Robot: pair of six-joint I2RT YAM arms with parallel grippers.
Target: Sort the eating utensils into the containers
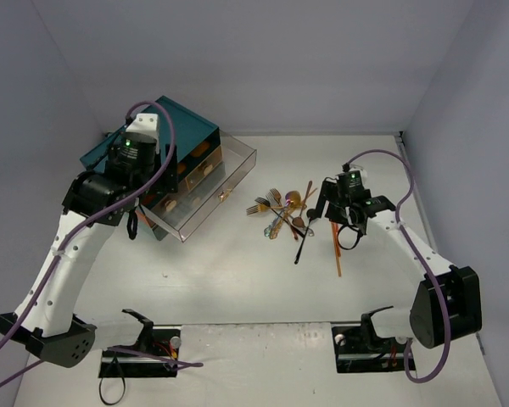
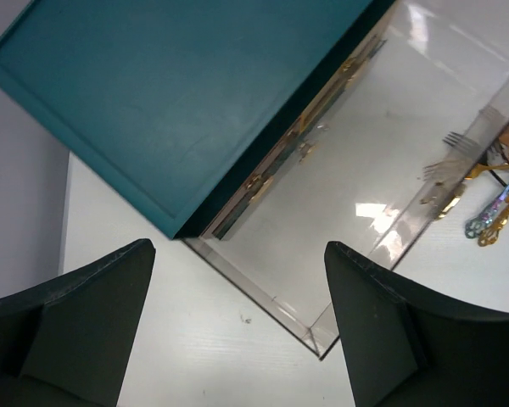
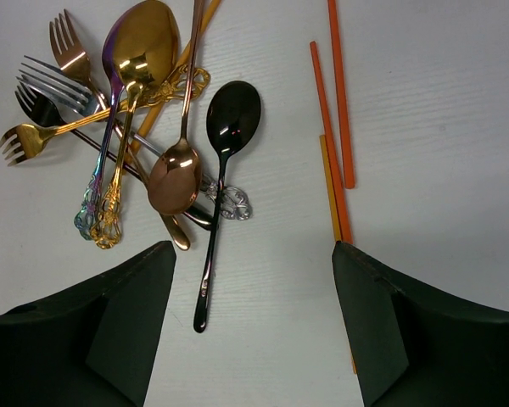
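My right gripper (image 3: 250, 331), open and empty over the black spoon (image 3: 233, 119), risks snagging the copper spoon (image 3: 176, 178) just beside it.

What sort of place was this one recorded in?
Most likely a lab robot test cell: a white tabletop walled by plain grey panels, and staged props only, a teal box-shaped drawer chest and a heap of metal forks and spoons.
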